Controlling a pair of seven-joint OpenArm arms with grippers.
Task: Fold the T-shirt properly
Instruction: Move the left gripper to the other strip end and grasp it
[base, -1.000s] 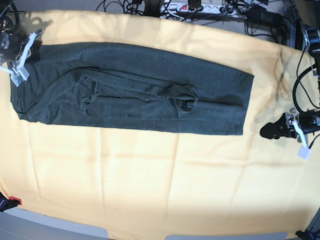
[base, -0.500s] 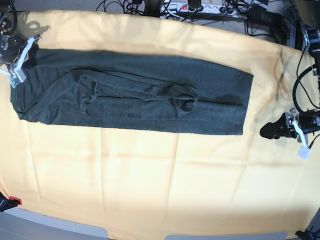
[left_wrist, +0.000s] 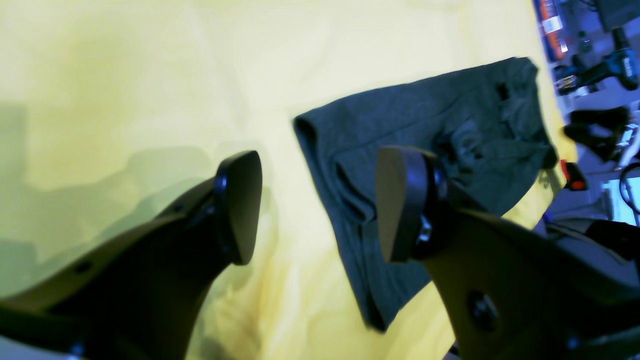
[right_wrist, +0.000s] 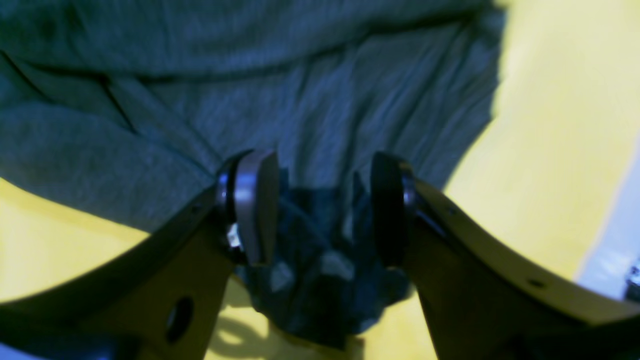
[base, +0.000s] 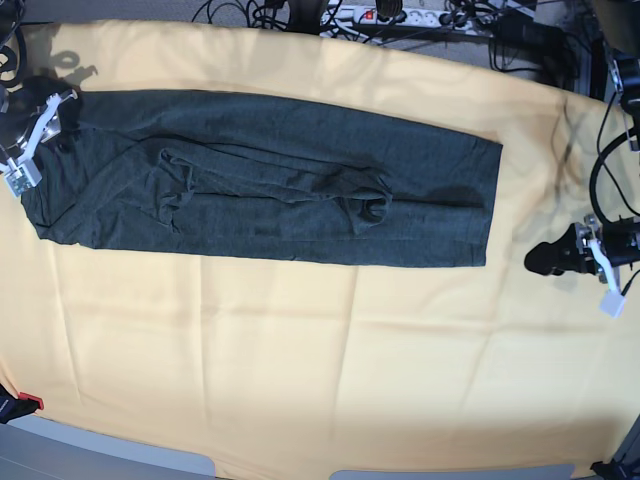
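Base view, right tool (base: 28, 140) now spread, T-shirt (base: 270, 180) corner released, left tool (base: 590, 255) unchanged, spread

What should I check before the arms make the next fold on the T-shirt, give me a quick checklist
1. Right gripper let go: jaws apart, but a bunch of T-shirt fabric sits between them; contact cannot tell.
2. Left gripper open and empty: ok.
3. Left gripper clear of the shirt, over the yellow cloth: ok.
4. Shirt folded into a long flat band: ok.
5. Sleeve lying smooth on top: not ok, it is bunched and wrinkled.
6. Band edges straight: ok along the near edge.
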